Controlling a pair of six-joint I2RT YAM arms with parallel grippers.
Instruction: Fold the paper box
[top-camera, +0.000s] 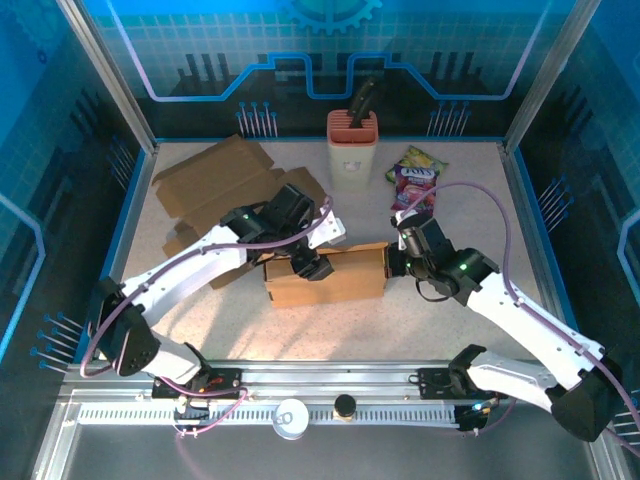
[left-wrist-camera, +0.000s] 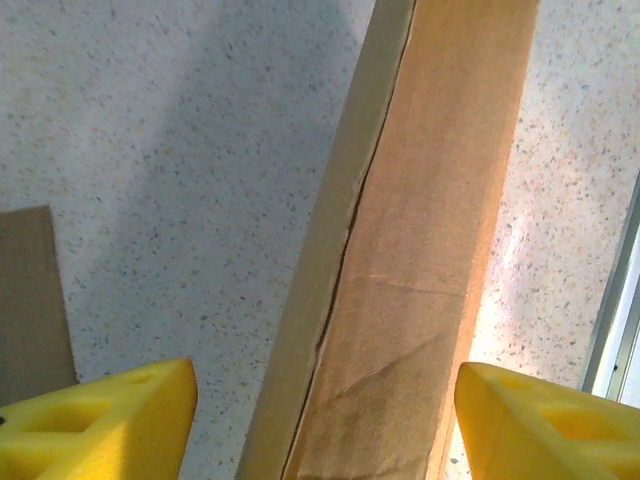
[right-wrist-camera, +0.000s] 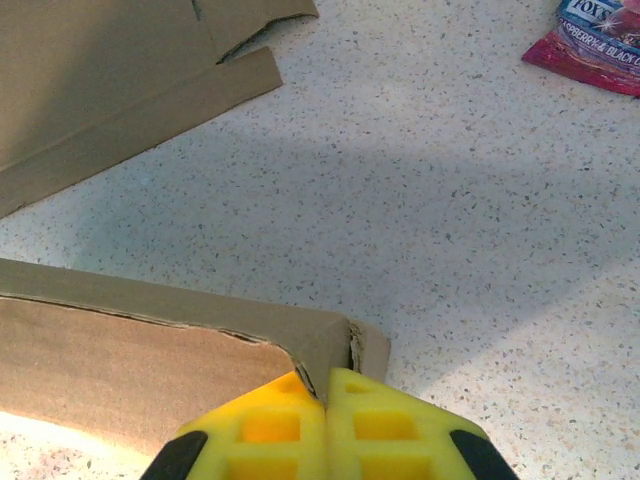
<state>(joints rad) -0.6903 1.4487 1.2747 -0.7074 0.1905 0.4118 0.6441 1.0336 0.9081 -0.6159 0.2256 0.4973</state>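
Note:
The brown paper box (top-camera: 335, 280) lies lengthwise in the middle of the table, its long top flaps meeting along a seam. My left gripper (top-camera: 308, 262) hovers over the box's left part. In the left wrist view the box (left-wrist-camera: 400, 300) runs between the two yellow fingers (left-wrist-camera: 110, 425), which stand wide apart; the left gripper (left-wrist-camera: 325, 430) is open and holds nothing. My right gripper (top-camera: 397, 262) is at the box's right end. Its yellow fingers (right-wrist-camera: 380, 425) are pressed together, pinching the cardboard corner of the box (right-wrist-camera: 320, 345) at that end wall.
Flat unfolded cardboard (top-camera: 215, 180) lies at the back left, also seen as a sheet (right-wrist-camera: 110, 80) beyond the box. A pink holder with a black tool (top-camera: 353, 145) stands at the back centre. Snack packets (top-camera: 417, 178) lie to its right. A metal rail (top-camera: 330, 385) runs along the near edge.

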